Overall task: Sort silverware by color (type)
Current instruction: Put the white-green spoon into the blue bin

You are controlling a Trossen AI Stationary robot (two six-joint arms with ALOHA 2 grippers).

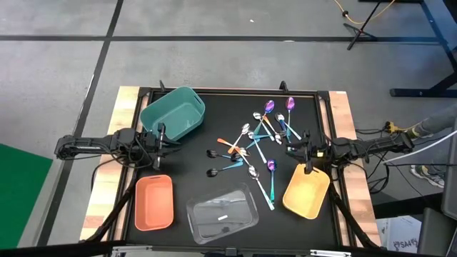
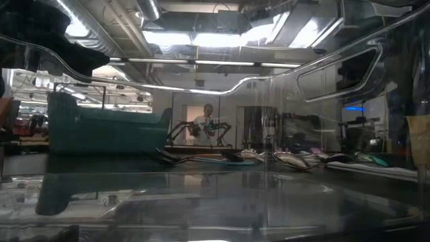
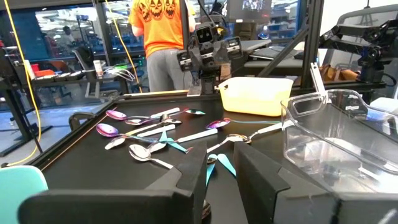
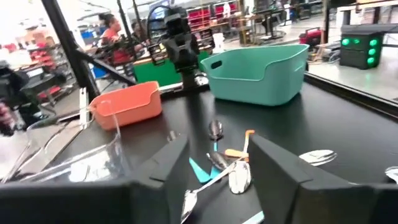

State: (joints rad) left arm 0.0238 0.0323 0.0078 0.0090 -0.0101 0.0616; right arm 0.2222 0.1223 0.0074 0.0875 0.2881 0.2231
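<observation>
The silverware (image 1: pixel 253 146) lies in a loose pile on the black mat, right of centre: silver spoons, orange-handled ones (image 1: pixel 227 143), black-bowled ones with teal handles (image 1: pixel 214 153) and purple-bowled ones (image 1: pixel 269 107). My left gripper (image 1: pixel 166 138) is open and empty at the mat's left, beside the teal bin (image 1: pixel 173 113). My right gripper (image 1: pixel 294 148) is open and empty at the pile's right edge, raised over the mat. The spoons show ahead of the left fingers (image 3: pixel 149 134) and just ahead of the right fingers (image 4: pixel 239 177).
A salmon bin (image 1: pixel 154 202) stands at the near left, a clear bin (image 1: pixel 222 212) at near centre, and a yellow bin (image 1: pixel 307 190) at the near right, close under my right arm. The low view looks through the clear bin's wall (image 2: pixel 336 74). People stand in the room beyond.
</observation>
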